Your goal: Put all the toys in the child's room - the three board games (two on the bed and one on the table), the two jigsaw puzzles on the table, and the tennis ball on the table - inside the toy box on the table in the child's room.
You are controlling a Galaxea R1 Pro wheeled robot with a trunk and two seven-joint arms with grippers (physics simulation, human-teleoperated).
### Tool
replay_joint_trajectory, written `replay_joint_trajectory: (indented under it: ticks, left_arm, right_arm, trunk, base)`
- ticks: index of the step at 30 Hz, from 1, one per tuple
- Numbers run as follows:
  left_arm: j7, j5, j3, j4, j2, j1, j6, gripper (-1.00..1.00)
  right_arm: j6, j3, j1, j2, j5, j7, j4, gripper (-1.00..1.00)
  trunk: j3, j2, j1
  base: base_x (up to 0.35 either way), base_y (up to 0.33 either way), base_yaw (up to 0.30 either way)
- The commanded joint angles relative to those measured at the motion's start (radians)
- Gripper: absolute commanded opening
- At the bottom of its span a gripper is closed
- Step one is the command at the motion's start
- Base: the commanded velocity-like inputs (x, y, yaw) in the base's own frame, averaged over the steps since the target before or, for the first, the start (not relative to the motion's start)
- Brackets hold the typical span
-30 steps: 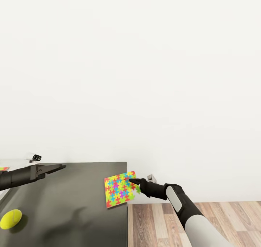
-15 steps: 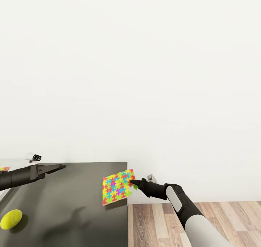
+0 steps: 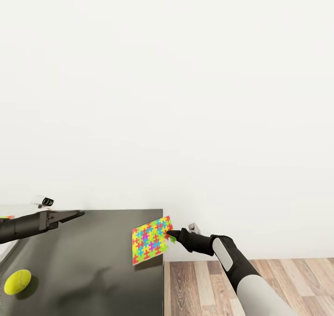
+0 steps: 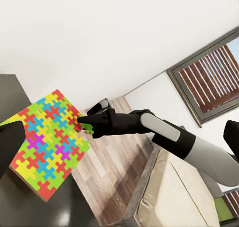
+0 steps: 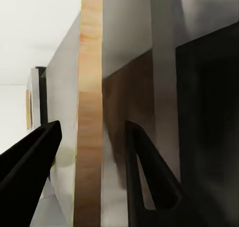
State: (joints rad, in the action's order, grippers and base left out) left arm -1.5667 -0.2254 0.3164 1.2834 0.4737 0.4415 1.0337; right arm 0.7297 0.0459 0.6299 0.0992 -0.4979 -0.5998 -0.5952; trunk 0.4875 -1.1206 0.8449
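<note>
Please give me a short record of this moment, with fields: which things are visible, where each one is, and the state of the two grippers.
puzzle: jigsaw puzzle, tilted, at the right edge of the table
right gripper: right gripper shut on the puzzle's edge
ball: tennis ball on the table, near its left side
left gripper: left gripper above the table, holding nothing; fingers open
</note>
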Motion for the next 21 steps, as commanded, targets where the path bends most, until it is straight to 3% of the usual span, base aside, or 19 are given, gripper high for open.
replay_joint_trajectory:
  ticks: [1,7,13,21]
  left_arm:
    - [-0.004,0.001,0.0,0.0,0.0,0.001,0.011,1.0]
    - [-0.004,0.003,-0.004,0.001,0.0,0.002,0.011,1.0]
    - [-0.004,0.003,-0.029,0.001,0.0,0.002,0.011,1.0]
    - [-0.004,0.003,-0.032,0.001,0.0,0.002,0.011,1.0]
  right_arm:
    - [0.005,0.005,0.001,0.001,0.002,-0.004,0.0,-1.0]
    - [0.004,0.006,0.001,-0.003,0.002,-0.041,0.0,-1.0]
    - [0.003,0.006,0.001,-0.005,0.002,-0.046,-0.001,-1.0]
    - [0.004,0.007,0.001,-0.009,0.002,-0.054,-0.002,-1.0]
  trunk:
    - [-0.002,0.007,-0.004]
    - [-0.021,0.049,-0.027]
    - [-0.04,0.091,-0.05]
    - [-0.066,0.147,-0.081]
  base:
    - [0.0,0.0,0.0]
    - [-0.022,0.0,0.0]
    - [-0.149,0.0,0.0]
    - [-0.014,0.0,0.0]
